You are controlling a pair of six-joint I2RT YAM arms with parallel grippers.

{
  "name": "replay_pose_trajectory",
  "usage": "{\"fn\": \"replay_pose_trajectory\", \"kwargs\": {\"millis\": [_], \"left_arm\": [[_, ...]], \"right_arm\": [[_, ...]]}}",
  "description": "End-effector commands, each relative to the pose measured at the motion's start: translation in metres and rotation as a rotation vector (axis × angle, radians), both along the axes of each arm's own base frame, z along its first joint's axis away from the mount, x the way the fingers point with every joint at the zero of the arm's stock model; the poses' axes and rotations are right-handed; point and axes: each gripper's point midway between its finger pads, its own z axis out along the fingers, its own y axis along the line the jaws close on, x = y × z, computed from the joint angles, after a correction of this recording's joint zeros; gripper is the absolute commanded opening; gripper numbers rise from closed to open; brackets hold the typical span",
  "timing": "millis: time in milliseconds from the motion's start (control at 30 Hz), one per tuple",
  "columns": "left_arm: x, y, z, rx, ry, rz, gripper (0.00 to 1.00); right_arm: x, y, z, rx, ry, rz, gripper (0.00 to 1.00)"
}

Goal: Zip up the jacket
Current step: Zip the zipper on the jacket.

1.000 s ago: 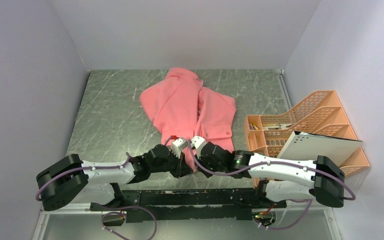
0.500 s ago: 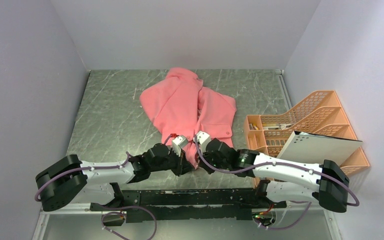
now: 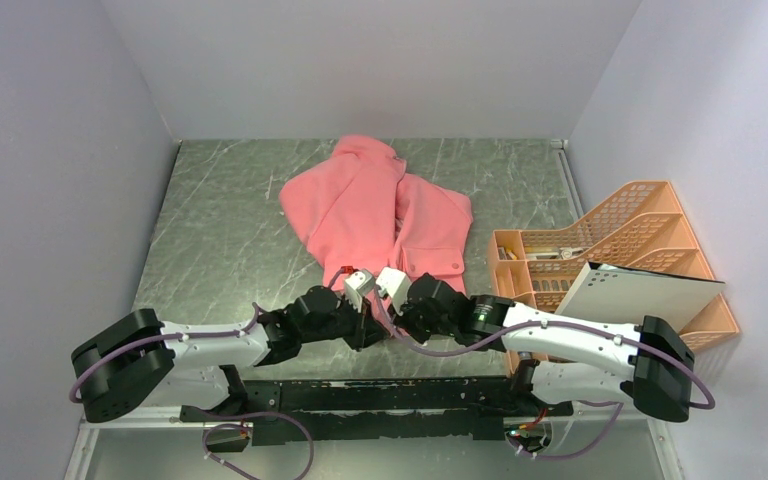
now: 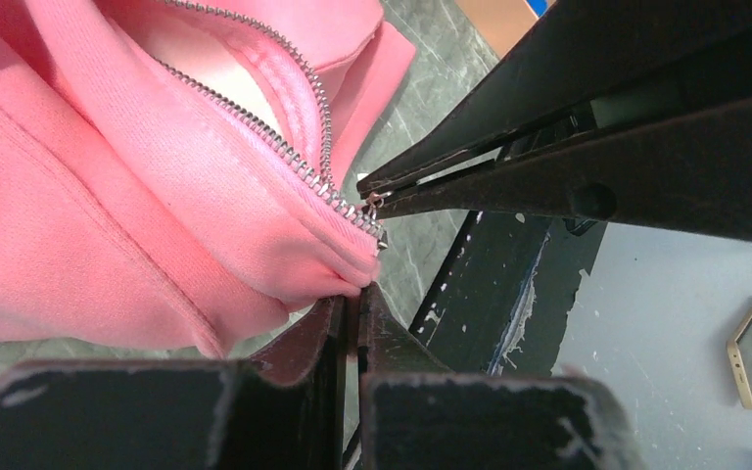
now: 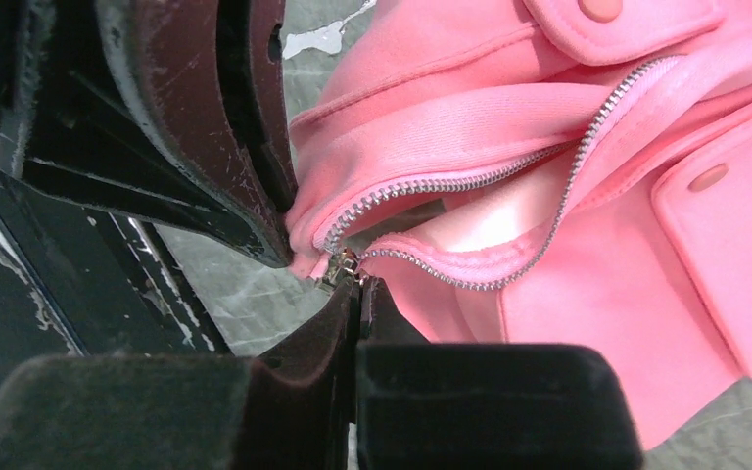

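Note:
The salmon-pink jacket (image 3: 380, 215) lies spread on the table, its lower hem towards the arm bases. In the left wrist view my left gripper (image 4: 357, 291) is shut on the hem corner just below the zipper's end. My right gripper (image 5: 357, 284) is shut on the small metal zipper pull (image 5: 341, 269) at the bottom of the zipper. Above the pull the two rows of teeth (image 5: 470, 181) spread apart and show pale lining. The right gripper's fingers (image 4: 548, 186) reach in from the right of the left wrist view. The left gripper's fingers (image 5: 206, 127) show at the upper left of the right wrist view.
An orange mesh desk organizer (image 3: 610, 235) stands at the right of the table, with a white board (image 3: 640, 295) leaning on its front. Grey walls close in the marbled table (image 3: 220, 240) on three sides. The black base rail (image 3: 380, 395) runs just below the grippers.
The right arm's wrist swung a little away and back towards the left gripper, and its elbow shifted. The left arm stayed almost still. Both grips held.

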Motion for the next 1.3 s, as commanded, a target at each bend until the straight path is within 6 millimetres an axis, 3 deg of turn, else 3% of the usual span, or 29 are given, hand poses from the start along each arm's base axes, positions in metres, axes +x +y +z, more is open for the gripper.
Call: {"fn": "replay_pose_trajectory", "kwargs": {"millis": [0,200,367,633,833,1267], "left_arm": [[-0.029,0.014,-0.031,0.118,0.082,-0.096,0.05],[-0.028,0.016,-0.031,0.120,0.085,-0.080,0.05],[-0.026,0.015,-0.026,0.089,0.095,-0.050,0.05],[-0.023,0.013,-0.009,-0.001,0.104,-0.001,0.05],[-0.021,0.018,-0.002,-0.046,0.113,0.044,0.22],[-0.010,0.033,0.014,-0.089,0.079,0.151,0.36]], "right_arm": [[0.047,0.022,0.081,0.152,-0.281,-0.025,0.00],[0.040,0.024,0.093,0.156,-0.352,0.098,0.00],[0.024,0.026,0.083,0.111,-0.300,0.205,0.00],[0.017,0.031,0.071,0.122,-0.242,0.222,0.00],[0.014,0.031,0.071,0.156,-0.237,0.213,0.00],[0.006,0.039,0.055,0.165,-0.163,0.238,0.00]]}}
